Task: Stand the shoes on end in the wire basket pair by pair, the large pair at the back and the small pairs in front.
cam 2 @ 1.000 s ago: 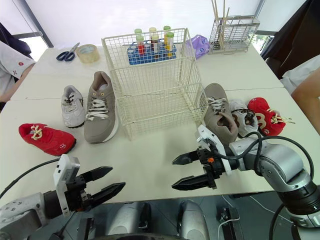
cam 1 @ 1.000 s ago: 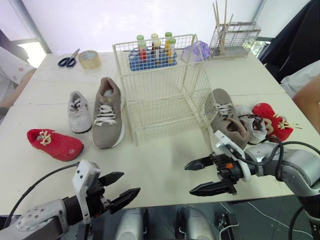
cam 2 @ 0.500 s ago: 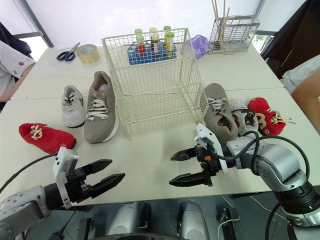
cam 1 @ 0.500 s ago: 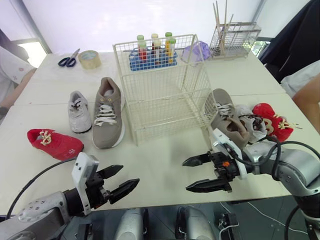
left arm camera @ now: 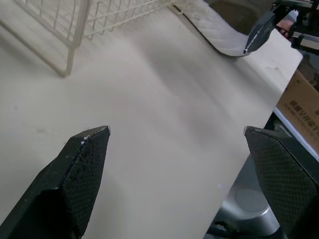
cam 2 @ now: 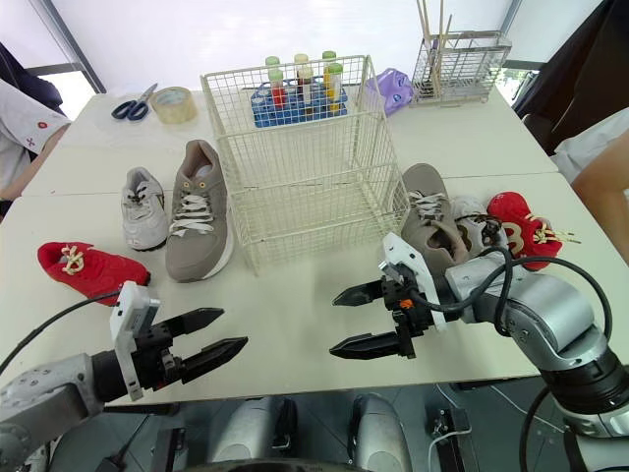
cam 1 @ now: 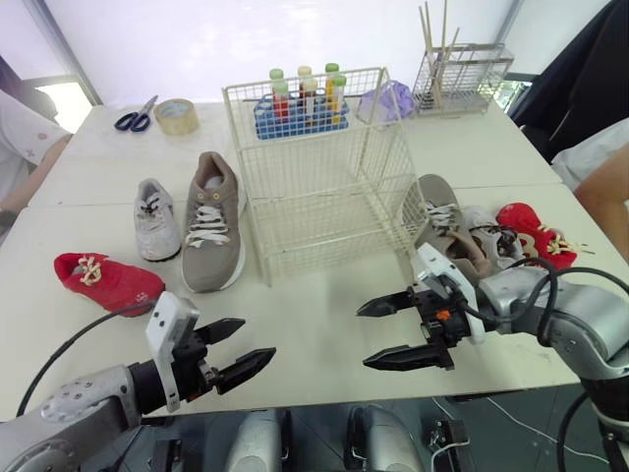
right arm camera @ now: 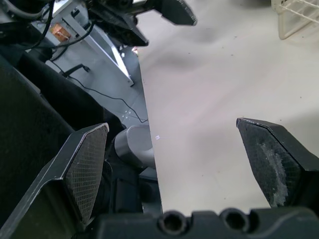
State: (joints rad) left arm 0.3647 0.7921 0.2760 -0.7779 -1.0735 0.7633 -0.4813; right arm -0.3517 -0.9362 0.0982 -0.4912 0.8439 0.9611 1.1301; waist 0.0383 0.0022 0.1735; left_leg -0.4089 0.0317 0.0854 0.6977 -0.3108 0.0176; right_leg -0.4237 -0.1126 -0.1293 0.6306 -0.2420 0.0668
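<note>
Beside cream basket (cam 1: 324,189), taupe, perhaps suede shoe (cam 1: 211,224)

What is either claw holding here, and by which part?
Nothing: the left claw and right claw are both open and empty above the table.

right grey shoe (cam 1: 494,241) half hidden behind tan shoe (cam 1: 445,234)

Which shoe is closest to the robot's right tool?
The big grey-brown sneaker right of the cream wire basket. It lies just behind the right tool; the small white sneaker and small red shoe beside it are farther off.
</note>
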